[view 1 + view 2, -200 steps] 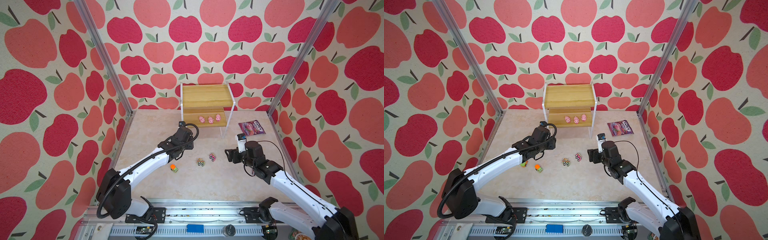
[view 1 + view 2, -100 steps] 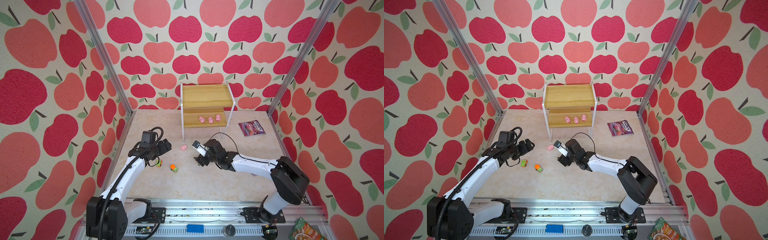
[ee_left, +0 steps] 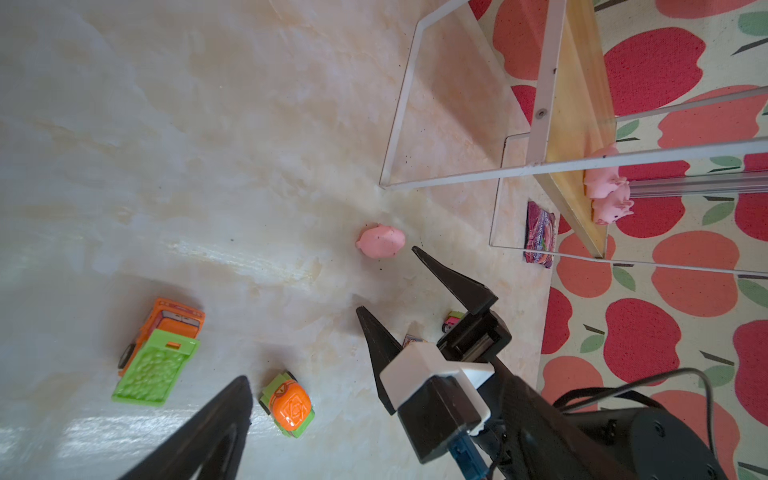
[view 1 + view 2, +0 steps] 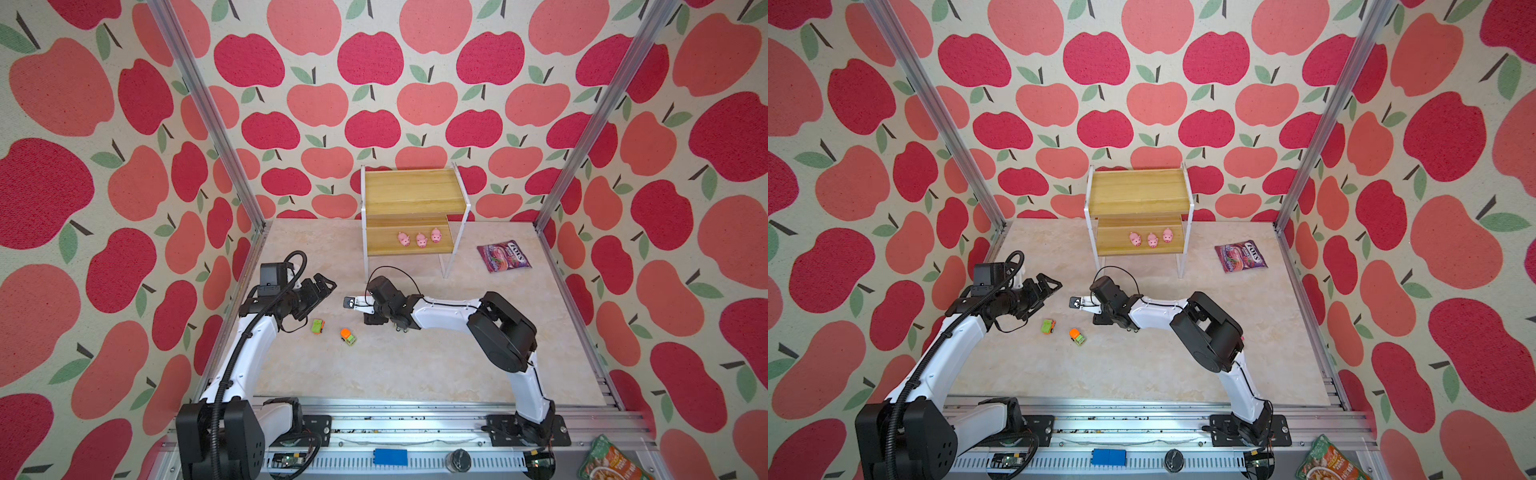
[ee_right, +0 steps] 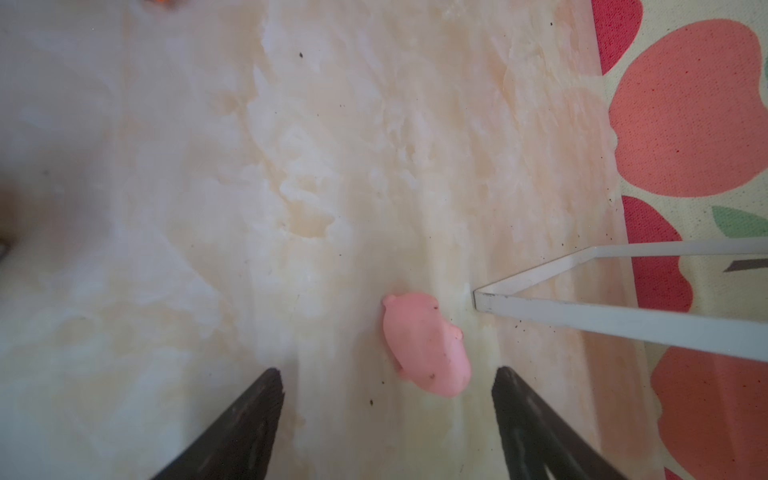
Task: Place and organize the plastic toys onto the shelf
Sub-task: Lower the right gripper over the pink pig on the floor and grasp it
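Observation:
The shelf (image 4: 409, 195) stands at the back with three pink pigs (image 4: 420, 239) in a row on its lower board. A fourth pig (image 5: 424, 345) lies on the table by the shelf's front leg. My right gripper (image 5: 388, 374) is open just short of it, the pig ahead and nearer one finger. Both top views hide this pig under the right gripper (image 4: 350, 303). My left gripper (image 4: 323, 287) hangs open and empty to the left. A green car (image 4: 318, 326) and an orange car (image 4: 348, 336) sit on the table below the two grippers.
A purple candy bag (image 4: 503, 257) lies flat to the right of the shelf. In the left wrist view part of another small car (image 3: 453, 319) shows behind the right gripper's fingers (image 3: 457, 286). Apple-patterned walls close in both sides.
My left arm has pulled back from the shelf's front to the left and opened its jaws; a pig now lies there. My right gripper has swung across from the right to that pig.

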